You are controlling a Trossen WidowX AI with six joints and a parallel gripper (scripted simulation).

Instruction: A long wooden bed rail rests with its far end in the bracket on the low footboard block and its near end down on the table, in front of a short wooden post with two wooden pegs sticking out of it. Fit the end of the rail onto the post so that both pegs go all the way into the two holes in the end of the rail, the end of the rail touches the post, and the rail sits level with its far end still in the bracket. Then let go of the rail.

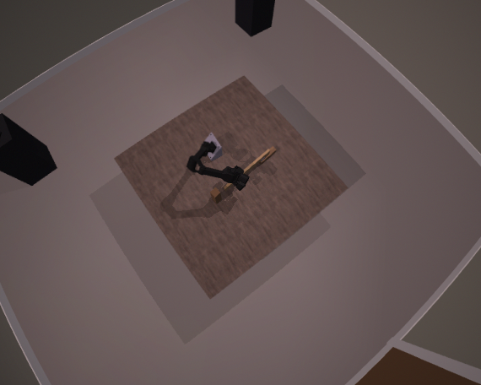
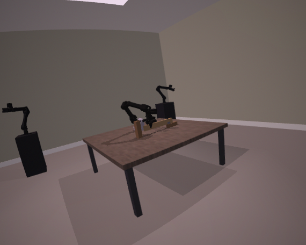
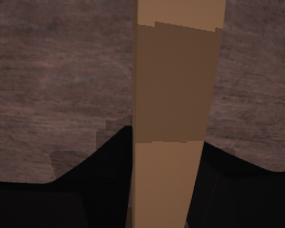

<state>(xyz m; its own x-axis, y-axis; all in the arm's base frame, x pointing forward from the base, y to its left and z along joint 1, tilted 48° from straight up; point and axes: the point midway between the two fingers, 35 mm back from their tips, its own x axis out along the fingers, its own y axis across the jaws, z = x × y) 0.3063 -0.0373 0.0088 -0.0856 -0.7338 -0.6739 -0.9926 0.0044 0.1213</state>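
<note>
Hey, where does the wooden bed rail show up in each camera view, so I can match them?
Top: the bed rail runs diagonally at the table's middle, from the gripper up and right.
Exterior: the rail lies atop the table, between the post and the footboard block.
Wrist: the rail is a vertical tan strip down the centre.
Shared landmark: the black gripper clamped on the rail.

Two black pedestals (image 2: 30,153) (image 2: 165,109) with idle arms beside the dark-legged wooden table (image 2: 156,150)
</note>
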